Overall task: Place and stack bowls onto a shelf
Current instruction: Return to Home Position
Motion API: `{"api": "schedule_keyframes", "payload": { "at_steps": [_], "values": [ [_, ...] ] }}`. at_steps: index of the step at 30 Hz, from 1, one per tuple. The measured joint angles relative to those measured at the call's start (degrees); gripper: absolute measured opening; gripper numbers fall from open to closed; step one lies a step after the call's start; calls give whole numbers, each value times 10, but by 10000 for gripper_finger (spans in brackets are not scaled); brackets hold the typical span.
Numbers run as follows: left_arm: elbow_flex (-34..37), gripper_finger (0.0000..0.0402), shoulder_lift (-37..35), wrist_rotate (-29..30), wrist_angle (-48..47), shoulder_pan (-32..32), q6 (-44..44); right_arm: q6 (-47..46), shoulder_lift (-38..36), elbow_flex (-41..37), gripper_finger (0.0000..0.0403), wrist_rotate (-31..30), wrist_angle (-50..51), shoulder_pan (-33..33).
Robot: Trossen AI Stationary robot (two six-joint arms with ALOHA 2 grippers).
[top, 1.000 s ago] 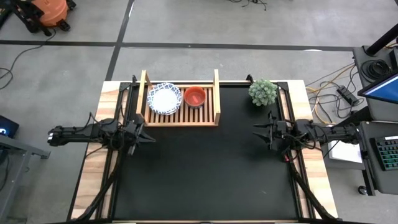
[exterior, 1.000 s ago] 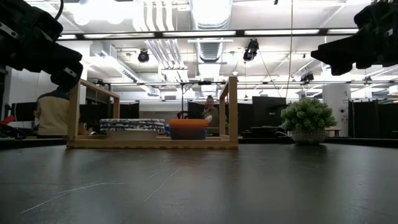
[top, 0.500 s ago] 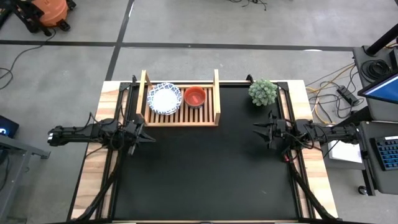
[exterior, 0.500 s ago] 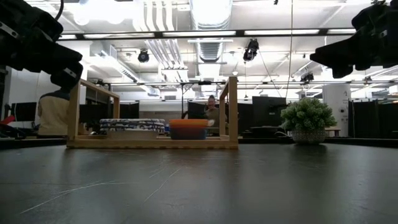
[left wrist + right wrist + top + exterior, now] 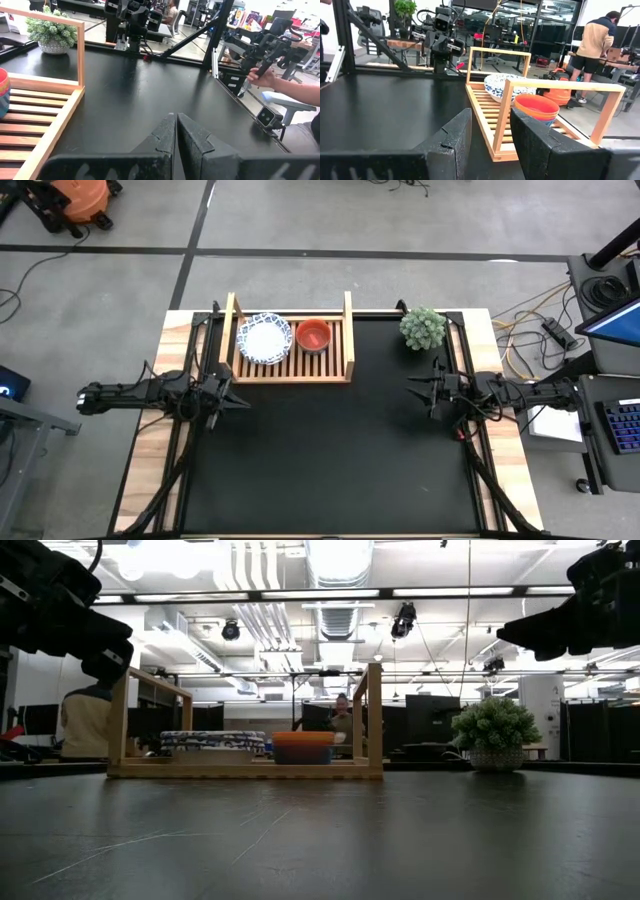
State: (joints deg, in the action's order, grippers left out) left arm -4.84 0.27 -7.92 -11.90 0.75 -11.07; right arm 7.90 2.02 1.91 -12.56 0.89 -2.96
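**A:** Start with the biggest thing.

**B:** The black table (image 5: 330, 450). The shelf (image 5: 290, 378) sits at its far edge, left of centre, with its rails upright.

**A:** And the arms?

**B:** The left arm (image 5: 150, 393) lies along the table's left side, just in front of the shelf's left end and above the top. The right arm (image 5: 510, 392) mirrors it on the right side. They point toward each other, well apart.

**A:** Fingers?

**B:** The left fingers (image 5: 162, 137) are pressed together with nothing between them. The right fingers (image 5: 452, 142) stand apart, and the gap is empty.

**A:** Where are the bowls?

**B:** All on the shelf. The patterned bowl (image 5: 265, 338) is on the left half. From table height it reads as a low stack with blue-patterned rims. The orange bowl (image 5: 314, 335) sits just beside it on the right half and tops its own stack. A blue rim shows under it in the right wrist view.

**A:** Do the two stacks touch?

**B:** I can't tell. They're very close.

**A:** Anything else on the table?

**B:** A plant (image 5: 423, 328) at the far right corner, clear of the shelf.

**A:** People?

**B:** One person (image 5: 597, 37) stands at a bench beyond the shelf. A hand (image 5: 262, 77) shows off the table's edge in the left wrist view.
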Motion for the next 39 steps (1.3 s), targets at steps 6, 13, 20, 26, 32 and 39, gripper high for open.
{"api": "schedule_keyframes", "payload": {
  "at_steps": [6,13,20,26,32,39],
  "values": [
    [0,0,0,0,0,0,0,-30,0,0,125,0,0,0],
    [0,0,0,0,0,0,0,-34,0,0,125,0,1,0],
    [0,0,0,0,0,0,0,-34,0,0,125,0,1,0],
    [0,0,0,0,0,0,0,-34,0,0,125,0,1,0],
    [0,0,0,0,0,0,0,-34,0,0,125,0,1,0],
    [0,0,0,0,0,0,0,-34,0,0,125,0,1,0]
  ]
}}
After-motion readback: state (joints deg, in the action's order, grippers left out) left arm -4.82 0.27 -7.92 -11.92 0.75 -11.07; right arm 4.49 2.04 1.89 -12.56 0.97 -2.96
